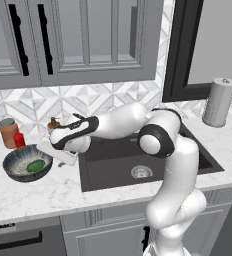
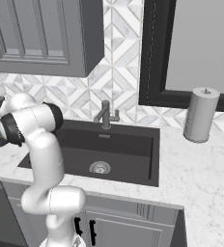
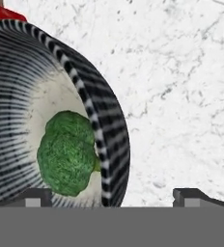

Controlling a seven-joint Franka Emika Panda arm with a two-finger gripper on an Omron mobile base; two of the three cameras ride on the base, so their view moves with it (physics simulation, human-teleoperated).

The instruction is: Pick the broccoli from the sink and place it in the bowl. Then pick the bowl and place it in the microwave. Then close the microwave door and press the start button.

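Gripper [image 1: 62, 161] hovers just right of the bowl [image 1: 18, 170], fingers spread wide w/ nothing between them; hand view has one tip over the bowl's inside, the other over bare desk [image 3: 181, 96]. Broccoli [image 1: 36, 165] already lies inside the bowl, left of the sink [image 1: 108, 175]. Next is prob. the rim grab. Risk: the rim sits about centred in the gap, but closing could still tip or push the bowl & spill the broccoli.
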